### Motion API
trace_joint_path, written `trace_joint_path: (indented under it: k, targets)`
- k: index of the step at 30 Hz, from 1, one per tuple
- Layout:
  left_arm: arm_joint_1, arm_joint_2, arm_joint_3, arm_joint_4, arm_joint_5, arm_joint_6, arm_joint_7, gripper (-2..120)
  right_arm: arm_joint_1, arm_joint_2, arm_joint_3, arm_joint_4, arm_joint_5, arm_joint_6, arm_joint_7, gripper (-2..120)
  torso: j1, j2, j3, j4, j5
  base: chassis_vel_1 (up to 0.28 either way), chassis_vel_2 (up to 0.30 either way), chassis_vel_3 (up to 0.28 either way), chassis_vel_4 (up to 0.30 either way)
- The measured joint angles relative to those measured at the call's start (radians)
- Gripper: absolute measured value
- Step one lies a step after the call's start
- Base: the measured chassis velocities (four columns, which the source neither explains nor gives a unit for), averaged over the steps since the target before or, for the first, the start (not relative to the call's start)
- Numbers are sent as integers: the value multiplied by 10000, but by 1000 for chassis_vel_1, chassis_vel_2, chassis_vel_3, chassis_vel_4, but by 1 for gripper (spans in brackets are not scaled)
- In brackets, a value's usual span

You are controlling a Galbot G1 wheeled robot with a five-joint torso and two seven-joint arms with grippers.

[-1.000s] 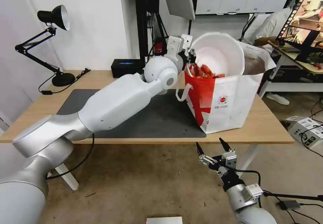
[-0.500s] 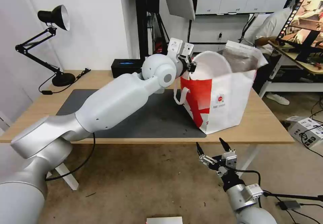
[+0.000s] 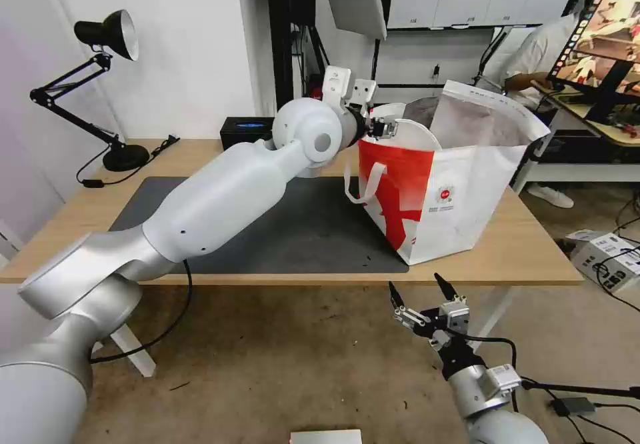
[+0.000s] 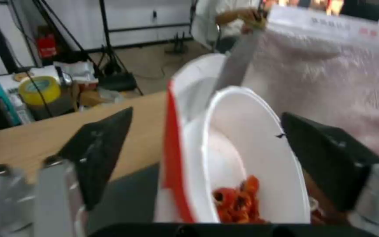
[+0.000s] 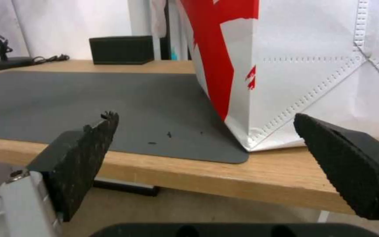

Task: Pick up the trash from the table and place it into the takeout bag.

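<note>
At the bag's (image 3: 460, 197) mouth, our left gripper (image 4: 207, 144) has sprung apart, dropping the bowl (image 4: 251, 158) inside — one piece binned; our right gripper (image 3: 421, 295) idles spread in front of the table (image 3: 527, 251).

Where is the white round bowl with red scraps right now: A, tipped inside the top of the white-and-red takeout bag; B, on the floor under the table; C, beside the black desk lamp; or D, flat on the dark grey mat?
A: the white round bowl stands on edge within the white-and-red takeout bag, between the open left gripper fingers.
</note>
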Motion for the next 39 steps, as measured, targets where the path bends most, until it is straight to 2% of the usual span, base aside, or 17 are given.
trace_joint_path:
  k: [2, 3, 6, 7, 10, 14, 17, 22, 25, 28, 29, 31, 32, 33, 34, 35, 39]
  targets:
    - [264, 402, -245, -153, 27, -509, 327, 103, 0, 0, 0, 0, 0, 0, 0, 100, 0, 0, 1, 1, -3, 0, 0, 0, 0]
    - [264, 402, -245, -153, 27, -509, 327, 103, 0, 0, 0, 0, 0, 0, 0, 100, 0, 0, 1, 1, -3, 0, 0, 0, 0]
    - [823, 1092, -649, -623, 5, -1281, 800, 111, 0, 0, 0, 0, 0, 0, 0, 100, 0, 0, 0, 2, -3, 0, 0, 0, 0]
    - [823, 1092, -649, -623, 5, -1281, 800, 111, 0, 0, 0, 0, 0, 0, 0, 100, 0, 0, 0, 2, -3, 0, 0, 0, 0]
    - [1722, 1780, -1177, -1184, 112, -1949, 1156, 114, 0, 0, 1, 0, 0, 0, 0, 100, 0, 0, 1, 3, -4, 0, 0, 0, 0]
    - [2400, 2255, -1564, -1549, 474, -2347, 1440, 115, 1, 0, 0, 0, 0, 0, 0, 100, 0, -1, 0, 2, -4, 0, 0, 0, 0]
    - [3365, 2955, -2140, -1991, 1206, -2897, 1836, 113, 0, 0, 0, 0, 0, 0, 0, 100, -1, 0, 0, 4, -2, 0, 0, 0, 0]
    - [4148, 3299, -2580, -2228, 1728, -3257, 1991, 110, 0, 0, 0, 0, 0, 0, 0, 100, 0, 0, 0, 2, -3, 0, 0, 0, 0]
    - [4882, 3528, -3038, -2466, 2135, -3543, 2083, 103, 0, 0, 0, 0, 0, 0, -1, 100, 0, 0, 0, 0, 0, 0, 0, 0, 0]
    - [6017, 3809, -3833, -2743, 2694, -3922, 2315, 101, 0, -1, 0, 0, 0, 0, 0, 100, 0, 0, 0, 1, -5, 0, 0, 0, 0]
    - [6017, 3809, -3833, -2743, 2694, -3922, 2315, 101, 0, -1, 0, 0, 0, 0, 0, 100, 0, 0, 0, 1, -5, 0, 0, 0, 0]
    - [7452, 4154, -4893, -3064, 3448, -4657, 2811, 100, 0, 0, 0, 0, 0, 0, 0, 100, -1, 0, 0, 3, -4, 0, 0, 0, 0]
    - [7452, 4154, -4893, -3064, 3448, -4657, 2811, 100, 0, 0, 0, 0, 0, 0, 0, 100, -1, 0, 0, 3, -4, 0, 0, 0, 0]
    - [7978, 4291, -5239, -3169, 3785, -4976, 3034, 100, 0, 0, 0, 0, 0, 0, -1, 100, -1, 0, -1, 2, -2, 0, 0, 0, 0]
    - [8805, 4466, -5696, -3319, 4321, -5411, 3224, 100, 1, 0, 0, 0, 0, 0, 0, 100, -1, 0, -1, 2, 2, 0, 0, 0, 0]
    - [9672, 4564, -6203, -3451, 4883, -5723, 3336, 100, 0, -1, 0, 0, 0, 0, 0, 100, -1, 0, 0, 6, -9, 0, 0, 0, 0]
    - [10564, 4444, -6817, -3465, 5546, -6223, 3351, 100, 0, 0, 0, 0, 0, 0, -2, 100, -2, 1, -1, 6, -1, 0, 0, 0, 0]
